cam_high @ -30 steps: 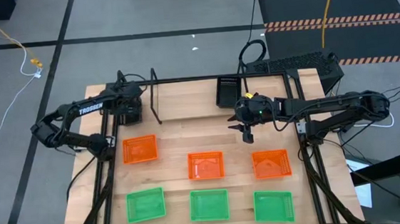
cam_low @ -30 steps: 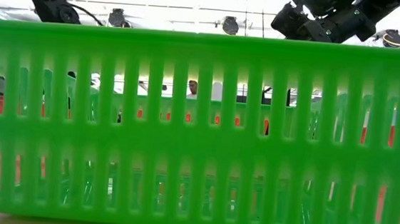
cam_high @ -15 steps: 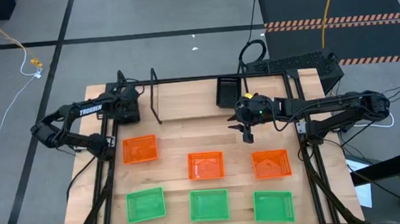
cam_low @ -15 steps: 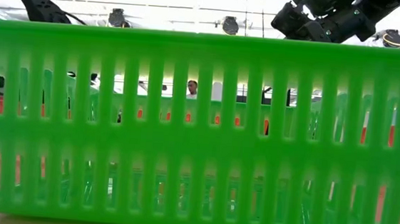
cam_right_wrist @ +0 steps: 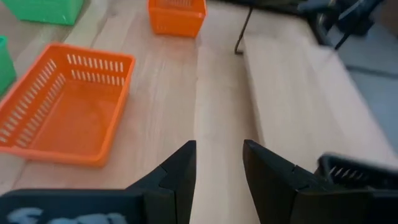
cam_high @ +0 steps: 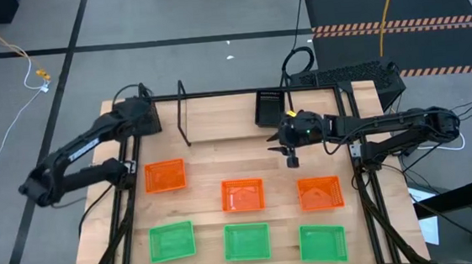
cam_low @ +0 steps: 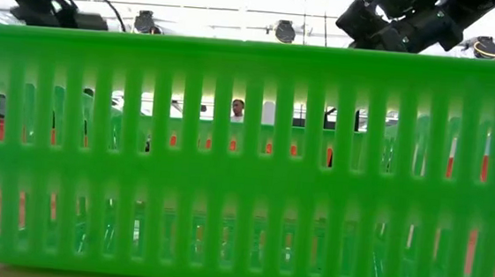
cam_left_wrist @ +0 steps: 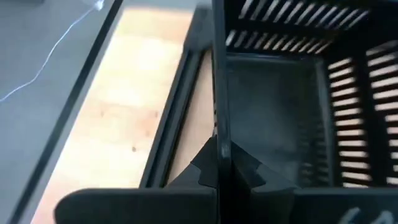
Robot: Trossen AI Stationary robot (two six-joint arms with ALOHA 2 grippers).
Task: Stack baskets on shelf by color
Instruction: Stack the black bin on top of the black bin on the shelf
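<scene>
My left gripper (cam_left_wrist: 222, 163) pinches a black basket (cam_left_wrist: 292, 118) wall, right gripper (cam_right_wrist: 219, 163) open w/ nothing; thin grip, prob slips when lifting.

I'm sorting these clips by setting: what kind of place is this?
Probably a robotics lab or workshop: a wooden table in a black frame with two robot arms, loose cables on a grey floor, and hazard-striped matting nearby.
</scene>
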